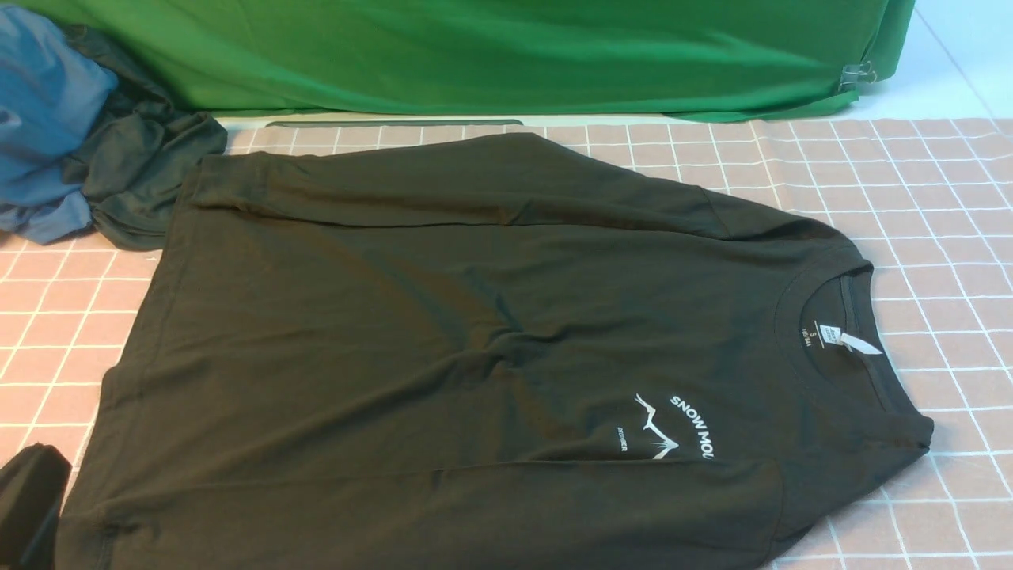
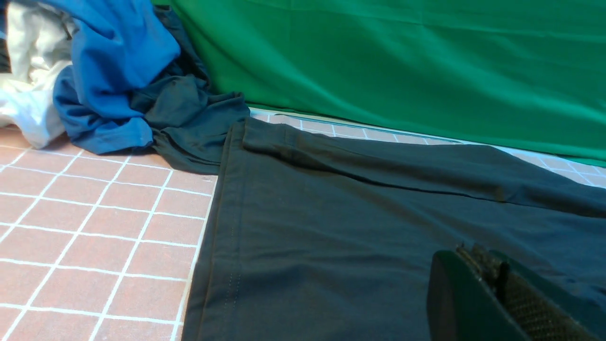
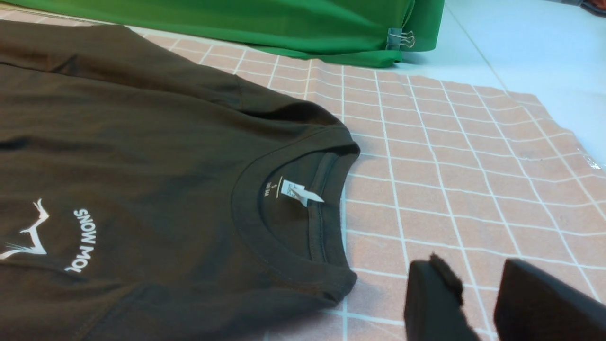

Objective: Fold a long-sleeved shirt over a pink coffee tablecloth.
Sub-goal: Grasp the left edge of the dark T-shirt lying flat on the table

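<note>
The left gripper (image 2: 492, 279) is clenched, its two fingers pressed together with nothing caught between them. It is held up clear of the hem end of the long-sleeved shirt (image 1: 475, 332), not touching the fabric. The right gripper (image 3: 476, 293) is released, with its jaws parted and only the pink coffee tablecloth (image 1: 934, 237) showing through the gap. It is just beside the shirt's near shoulder, not touching it.

The shirt lies spread chest-up on the tablecloth, its hem toward the robot's left and its collar toward the right. Its near edge runs out of the front view. The white mountain outline and "SNOW MOU" lettering (image 1: 692, 423) sit on the near side of the chest. Beyond them, the white neck label (image 1: 851, 339) sticks out inside the collar (one corner is flicked up). Along the far edge, a sleeve lies folded in over the body.

Further back on the left, a dark grey-green garment (image 1: 142, 174) is bunched against a blue garment (image 1: 47, 119), touching the shirt's far hem corner. A white garment (image 2: 28, 71) lies to the left of those. A green cloth (image 1: 506, 55) hangs across the back, with a binder clip (image 1: 859, 77) at its right end.
</note>
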You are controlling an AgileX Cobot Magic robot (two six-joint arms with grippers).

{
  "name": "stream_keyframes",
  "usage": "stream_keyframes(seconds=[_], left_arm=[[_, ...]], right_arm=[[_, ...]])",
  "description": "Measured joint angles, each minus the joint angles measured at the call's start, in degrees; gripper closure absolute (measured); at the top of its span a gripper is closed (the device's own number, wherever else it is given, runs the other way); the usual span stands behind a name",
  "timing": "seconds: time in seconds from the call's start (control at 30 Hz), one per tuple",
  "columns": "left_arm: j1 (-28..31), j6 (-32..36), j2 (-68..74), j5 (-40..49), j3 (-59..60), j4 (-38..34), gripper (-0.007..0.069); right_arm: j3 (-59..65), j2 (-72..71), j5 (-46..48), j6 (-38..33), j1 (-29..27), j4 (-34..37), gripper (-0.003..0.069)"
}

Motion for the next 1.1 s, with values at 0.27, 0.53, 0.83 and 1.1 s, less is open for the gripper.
stream_keyframes(seconds=[0.27,0.53,0.83,1.1], left_arm=[[0.0,0.0,0.0,0.0,0.0,3.43,0.061],[0.0,0.0,0.0,-2.36,0.0,6.58,0.061],[0.0,-4.32,0.0,-12.53,0.0,-13.02,0.061],[0.0,-8.34,0.0,-19.02,0.0,-17.08,0.061]], right_arm=[[0.0,0.0,0.0,0.0,0.0,0.0,0.0412],[0.0,0.0,0.0,0.0,0.0,0.0,0.0412],[0.0,0.0,-2.27,1.35,0.0,1.02,0.0412],[0.0,0.0,-20.83,26.56,0.06,13.7,0.0412]])
